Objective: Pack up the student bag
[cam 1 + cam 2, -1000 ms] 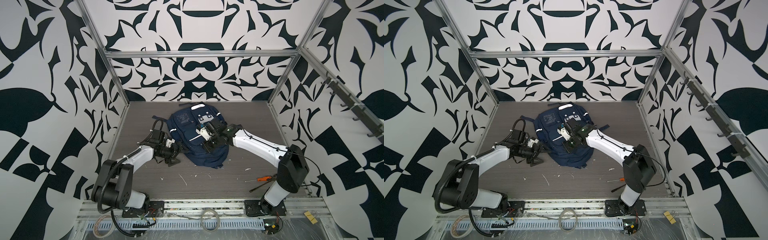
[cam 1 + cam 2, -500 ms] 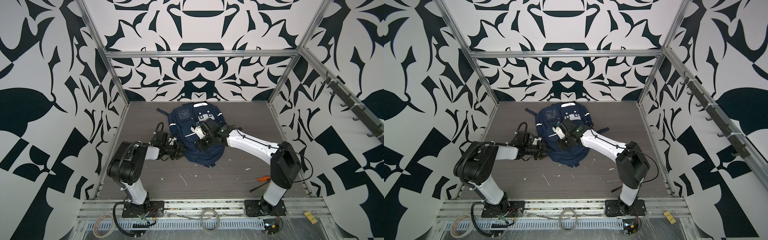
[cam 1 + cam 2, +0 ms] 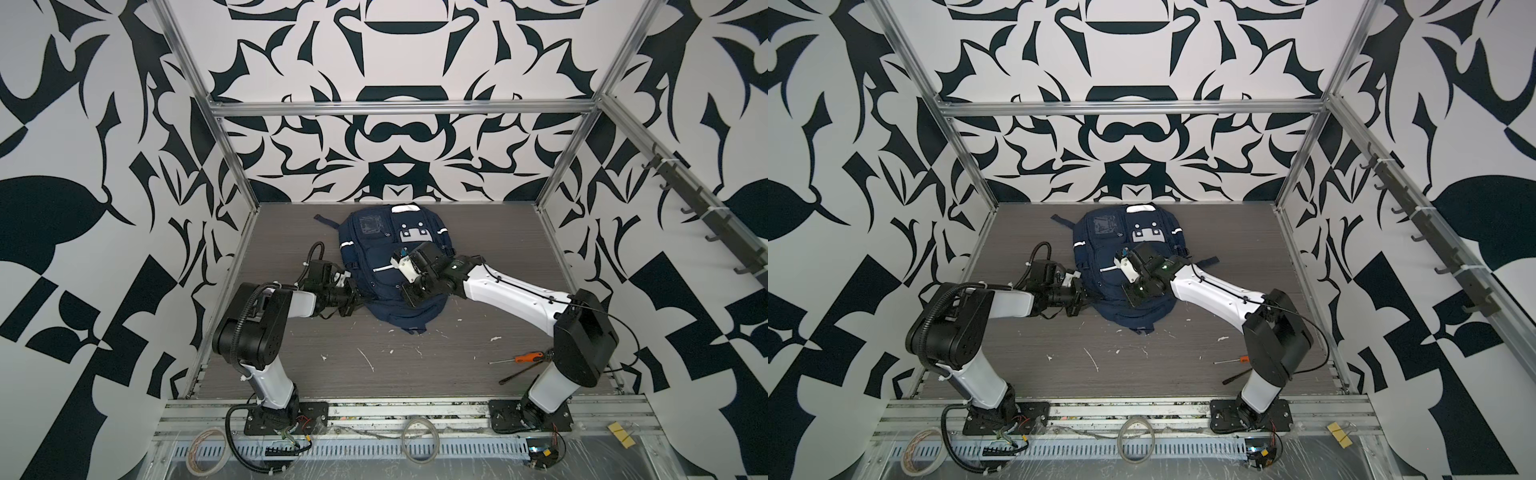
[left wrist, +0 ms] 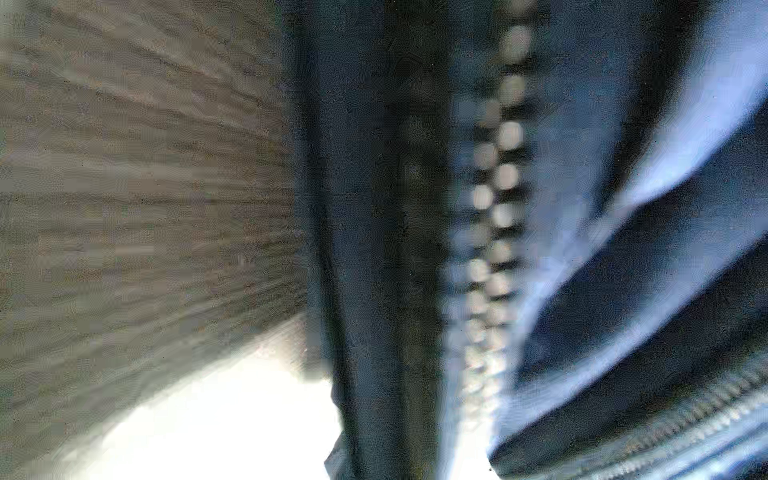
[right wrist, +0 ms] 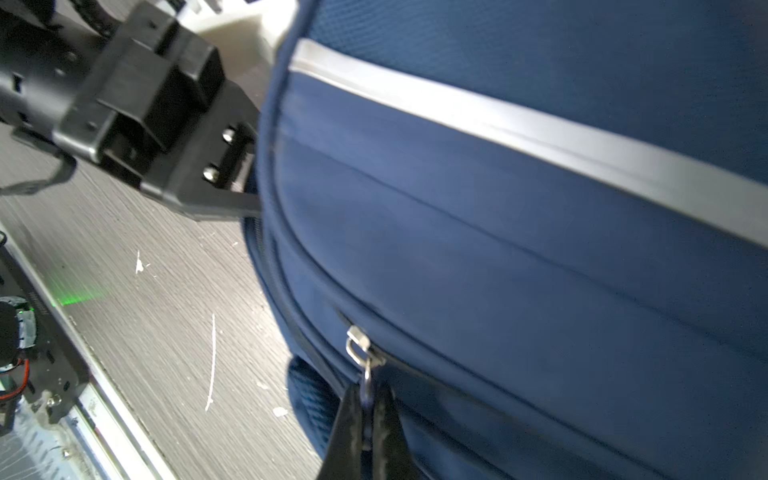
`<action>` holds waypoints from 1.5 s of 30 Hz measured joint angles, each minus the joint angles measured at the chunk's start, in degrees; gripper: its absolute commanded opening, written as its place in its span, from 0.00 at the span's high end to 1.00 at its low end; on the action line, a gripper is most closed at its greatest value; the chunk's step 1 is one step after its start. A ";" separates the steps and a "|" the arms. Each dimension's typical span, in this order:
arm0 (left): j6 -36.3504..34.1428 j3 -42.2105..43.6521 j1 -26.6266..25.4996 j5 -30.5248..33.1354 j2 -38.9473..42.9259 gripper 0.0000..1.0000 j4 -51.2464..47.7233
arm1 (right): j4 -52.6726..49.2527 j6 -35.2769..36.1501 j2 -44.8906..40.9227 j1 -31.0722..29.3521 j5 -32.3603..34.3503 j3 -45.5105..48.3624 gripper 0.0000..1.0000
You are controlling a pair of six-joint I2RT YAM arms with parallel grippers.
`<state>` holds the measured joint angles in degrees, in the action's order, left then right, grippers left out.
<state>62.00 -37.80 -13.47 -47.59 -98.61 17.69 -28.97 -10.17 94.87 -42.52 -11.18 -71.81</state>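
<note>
Navy bag (image 3: 374, 249) is newly pinched edgewise by the left claw (image 5: 243, 205), zip pull (image 5: 365, 370) kept clamped in the right claw (image 5: 365, 401), so unzipping seems braced.

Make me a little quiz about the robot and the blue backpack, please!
1. True or false: the student bag lies front-up on the table.
2. What does the right tool pinch? A) a strap B) the zipper pull C) a pencil
3. Fill in: the orange-handled screwdriver lies near the ___ arm's base.
Key: 1 true; 2 B; 3 right.
</note>
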 measured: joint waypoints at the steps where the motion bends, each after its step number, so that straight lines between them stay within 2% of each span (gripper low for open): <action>1: -0.46 -0.13 0.52 -0.42 0.00 1.00 -0.22 | -0.28 0.13 -0.31 0.79 -0.04 0.09 1.00; 8: -4.02 -0.26 4.26 -1.81 0.02 1.00 -2.67 | -4.39 2.10 -0.98 7.21 -0.28 0.31 1.00; 14: -7.45 -0.52 7.58 -3.06 0.09 1.00 -6.23 | -6.19 3.78 -1.11 10.08 0.81 0.68 1.00; 22: -24.76 -12.00 9.53 -0.26 1.05 1.00 -30.36 | -6.47 8.81 -2.82 12.20 5.31 1.70 1.00; 29: -34.14 -15.21 11.19 2.80 1.64 1.00 -40.89 | -5.77 14.53 -3.45 12.20 7.15 1.84 1.00; 33: -36.68 -15.47 11.28 5.60 1.64 0.70 -43.82 | -5.73 18.47 -3.45 11.93 6.56 1.81 1.00; 37: -37.51 -16.44 12.70 10.32 2.03 0.38 -44.68 | -6.56 22.69 -3.45 10.32 9.16 1.81 1.00; 41: -37.16 -18.84 11.96 13.18 3.02 0.31 -45.22 | -7.39 24.11 -3.45 8.70 10.38 1.84 1.00; 45: -36.02 -18.78 10.05 14.03 8.50 0.27 -46.47 | -7.19 21.16 -3.43 8.13 10.47 1.84 1.00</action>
<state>25.98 -56.58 -3.42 -33.56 -90.11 -28.77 -36.16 10.98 91.44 -34.39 -0.71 -69.97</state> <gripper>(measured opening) 0.719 0.061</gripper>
